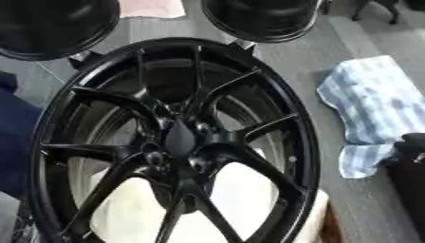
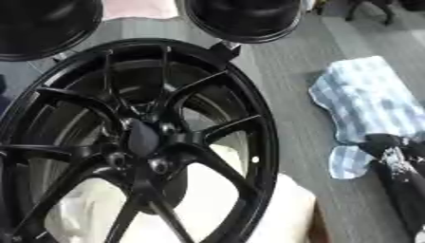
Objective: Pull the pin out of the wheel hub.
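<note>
A large black wheel hub [image 1: 179, 142] fills most of both eye views. It is a multi-spoke alloy rim tilted well above a grey surface [image 1: 348, 42], with its face turned up toward the camera. A pale, cream-coloured material [image 1: 241, 190] shows through the spoke gaps in the lower half of the wheel hub.

Beyond the wheel hub, at the top edge, stand two further black round objects: one [image 1: 50, 26] to the upper left and one [image 1: 259, 19] directly above the rim. They appear to be more rims or tyres, but the view is too blurred to confirm this. A pink item [image 1: 151, 7] lies between them.

To the right of the wheel hub, well apart from it, a blue-and-white checked cloth [image 2: 369, 107] lies crumpled on the surface.

The right hand [image 2: 398, 166] enters at the right edge, below the cloth and overlapping its lower corner. It is black and blurred; whether its fingers are open or closed cannot be told. It is well apart from the wheel hub.

At the centre of the wheel hub sits a dark centre cap [image 1: 179, 138], ringed by lug holes [image 1: 156, 159]. No pin can be made out with certainty there.
</note>
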